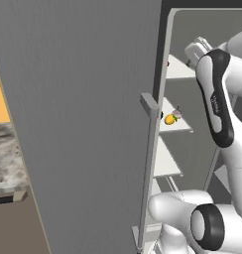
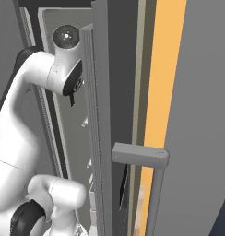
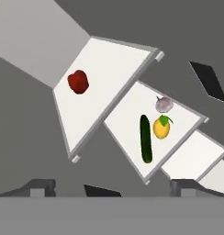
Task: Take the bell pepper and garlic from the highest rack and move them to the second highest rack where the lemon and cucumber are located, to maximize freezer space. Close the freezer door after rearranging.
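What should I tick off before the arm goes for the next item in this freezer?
1. Garlic on the second rack beside the lemon and cucumber: ok.
2. Bell pepper moved down: not ok, it lies on the top rack.
3. End effector open and empty: ok.
4. Free room on the second rack: ok.
5. Freezer door open for access: ok.
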